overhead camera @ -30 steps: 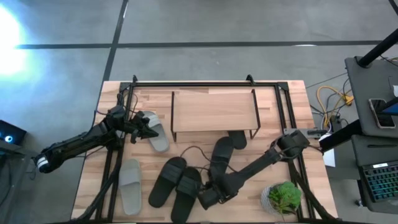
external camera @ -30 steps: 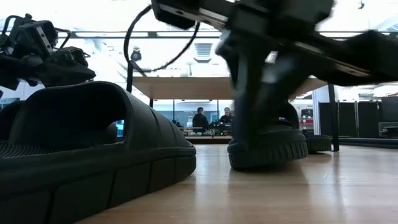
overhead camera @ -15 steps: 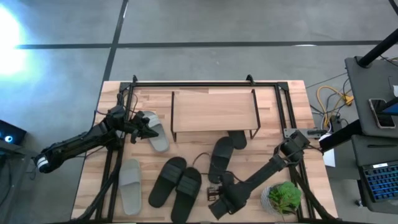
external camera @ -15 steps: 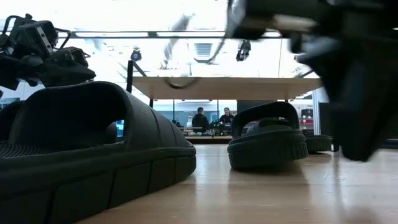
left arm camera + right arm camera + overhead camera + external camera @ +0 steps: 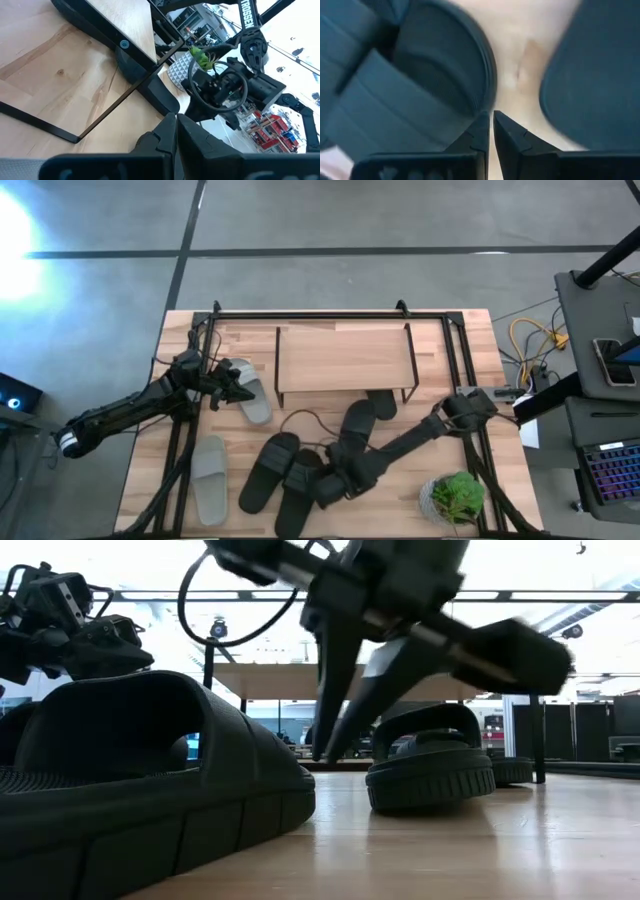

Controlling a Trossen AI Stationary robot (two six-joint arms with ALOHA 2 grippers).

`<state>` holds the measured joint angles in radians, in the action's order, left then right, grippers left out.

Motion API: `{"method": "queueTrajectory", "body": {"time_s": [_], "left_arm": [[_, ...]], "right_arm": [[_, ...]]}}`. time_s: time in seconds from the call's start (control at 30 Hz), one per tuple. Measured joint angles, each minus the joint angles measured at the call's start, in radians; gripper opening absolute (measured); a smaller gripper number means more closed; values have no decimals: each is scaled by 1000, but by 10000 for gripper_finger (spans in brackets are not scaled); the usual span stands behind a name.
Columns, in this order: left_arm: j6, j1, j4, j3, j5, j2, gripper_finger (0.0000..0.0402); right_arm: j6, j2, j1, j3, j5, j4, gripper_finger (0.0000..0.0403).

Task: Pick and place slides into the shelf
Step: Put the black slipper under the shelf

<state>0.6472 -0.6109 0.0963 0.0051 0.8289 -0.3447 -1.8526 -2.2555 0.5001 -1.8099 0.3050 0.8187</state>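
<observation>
on the tabletop (image 5: 455, 340), the right gripper (image 5: 322, 486), jaws together, has swung back over the black slides (image 5: 298, 480).

One camera looks straight down on the whole counter (image 5: 150, 470) and both arms. Another sits at counter height, very near a black slide (image 5: 150, 790), facing the shelf (image 5: 370, 681) also seen overhead. Each wrist camera looks past its own fingers, close to the slides.
</observation>
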Motion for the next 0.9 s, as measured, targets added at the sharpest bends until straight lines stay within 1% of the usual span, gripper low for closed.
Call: {"method": "queueTrajectory", "body": {"time_s": [0.13, 0.23, 0.4, 0.67, 0.77, 0.9], "left_arm": [[0, 0, 0, 0, 0, 0, 0], [0, 0, 0, 0, 0, 0, 0], [0, 0, 0, 0, 0, 0, 0], [0, 0, 0, 0, 0, 0, 0], [0, 0, 0, 0, 0, 0, 0], [0, 0, 0, 0, 0, 0, 0]], "right_arm": [[56, -3, -28, 4, 11, 2, 17], [72, -4, -33, 19, -4, 20, 18], [60, -5, -21, 34, -64, 111, 18], [31, -5, -3, 24, -76, 225, 18], [35, -3, 4, 13, -48, 226, 18], [108, 31, 31, -34, 29, 226, 18]]}}
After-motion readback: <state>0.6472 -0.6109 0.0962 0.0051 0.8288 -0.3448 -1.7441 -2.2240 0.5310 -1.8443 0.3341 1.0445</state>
